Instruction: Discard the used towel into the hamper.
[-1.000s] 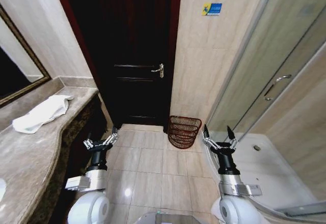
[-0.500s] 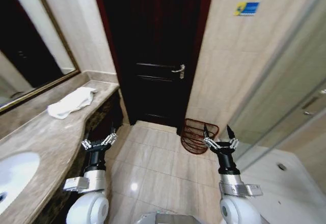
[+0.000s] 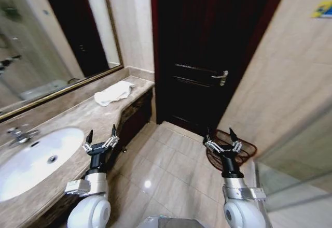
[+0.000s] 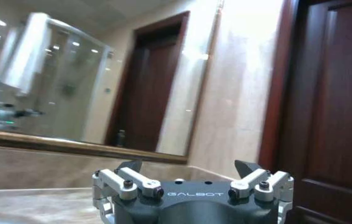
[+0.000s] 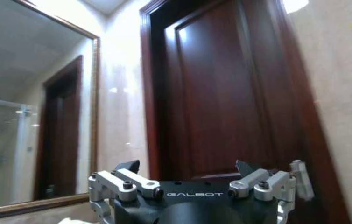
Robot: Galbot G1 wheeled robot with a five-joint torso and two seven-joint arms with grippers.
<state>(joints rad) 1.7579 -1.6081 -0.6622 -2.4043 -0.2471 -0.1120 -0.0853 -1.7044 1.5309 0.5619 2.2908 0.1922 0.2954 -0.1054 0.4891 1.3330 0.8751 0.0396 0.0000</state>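
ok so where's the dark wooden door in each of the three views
Head view: the door stands upper middle, beyond the open left claw and open right claw.
Left wrist view: the door stands past the left claw, with a pale wall strip between it and the mirror.
Right wrist view: the door is straight ahead beyond the right claw.
Shared landmark: the gold-framed mirror beside the door.
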